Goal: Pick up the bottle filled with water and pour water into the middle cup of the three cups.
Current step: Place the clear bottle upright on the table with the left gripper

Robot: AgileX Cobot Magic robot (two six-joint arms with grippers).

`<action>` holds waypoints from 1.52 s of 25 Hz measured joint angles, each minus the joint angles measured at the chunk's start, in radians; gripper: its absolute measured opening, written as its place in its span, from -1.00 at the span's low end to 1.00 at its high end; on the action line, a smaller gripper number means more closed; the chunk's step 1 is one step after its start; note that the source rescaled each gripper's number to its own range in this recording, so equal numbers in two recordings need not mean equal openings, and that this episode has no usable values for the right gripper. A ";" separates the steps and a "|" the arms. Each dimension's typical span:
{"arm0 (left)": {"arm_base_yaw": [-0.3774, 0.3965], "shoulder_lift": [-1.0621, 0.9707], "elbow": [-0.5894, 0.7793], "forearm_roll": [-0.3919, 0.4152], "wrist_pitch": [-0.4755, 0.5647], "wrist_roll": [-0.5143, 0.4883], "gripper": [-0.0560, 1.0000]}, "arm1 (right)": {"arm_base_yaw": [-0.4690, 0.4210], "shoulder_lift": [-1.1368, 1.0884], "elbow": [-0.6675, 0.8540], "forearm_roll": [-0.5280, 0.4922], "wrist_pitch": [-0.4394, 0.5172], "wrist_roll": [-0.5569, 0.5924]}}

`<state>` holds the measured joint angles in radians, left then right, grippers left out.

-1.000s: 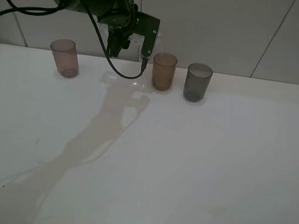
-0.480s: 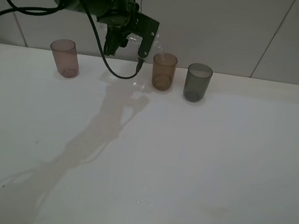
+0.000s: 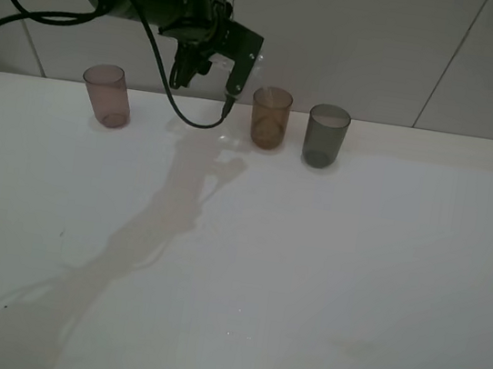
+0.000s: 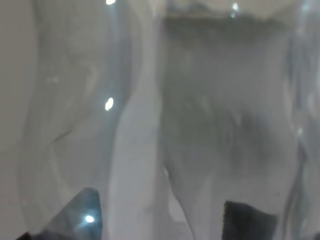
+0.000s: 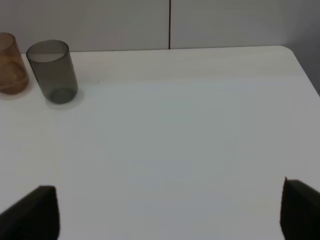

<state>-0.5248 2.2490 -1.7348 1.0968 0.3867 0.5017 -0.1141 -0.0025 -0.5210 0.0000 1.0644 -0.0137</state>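
Note:
The three cups stand in a row at the table's far edge: pinkish-brown (image 3: 106, 95) on the left, the amber-orange middle cup (image 3: 270, 117), and dark grey (image 3: 326, 135) on the right. My left gripper (image 3: 216, 59) is raised just left of the amber cup and is shut on the clear bottle (image 3: 209, 69), which is tipped toward that cup. In the left wrist view the bottle (image 4: 165, 120) fills the frame between two dark fingertips (image 4: 82, 217). My right gripper (image 5: 165, 210) is open and empty, high over the table, facing the grey cup (image 5: 51, 71) and the amber cup (image 5: 9, 65).
The white table (image 3: 307, 276) runs up to a white tiled wall behind the cups. The left arm's black cable (image 3: 166, 72) hangs in a loop between the pinkish-brown and amber cups. The table's right corner (image 5: 295, 55) shows in the right wrist view.
My left gripper has risen slightly and tipped the bottle further toward the amber cup. A thin splash showed over that cup's rim half a second ago. The cups have not moved.

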 joint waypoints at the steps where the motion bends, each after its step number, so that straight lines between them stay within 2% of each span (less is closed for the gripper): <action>1: 0.000 0.000 0.000 0.001 -0.006 0.000 -0.87 | 0.000 0.000 0.000 0.000 0.000 0.000; 15: 0.011 0.000 0.000 0.004 -0.026 0.000 -0.87 | 0.000 0.000 0.000 0.000 0.000 0.000; 28: 0.018 0.000 0.000 0.055 -0.101 0.000 -0.87 | 0.000 0.000 0.000 0.000 0.000 0.000; 34: 0.018 0.000 0.000 0.116 -0.112 0.000 -0.87 | 0.000 0.000 0.000 0.000 0.000 0.000; 38: 0.018 0.000 0.000 0.128 -0.142 0.000 -0.87 | 0.000 0.000 0.000 0.000 0.000 0.000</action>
<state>-0.5070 2.2490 -1.7348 1.2246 0.2444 0.5017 -0.1141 -0.0025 -0.5210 0.0000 1.0644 -0.0137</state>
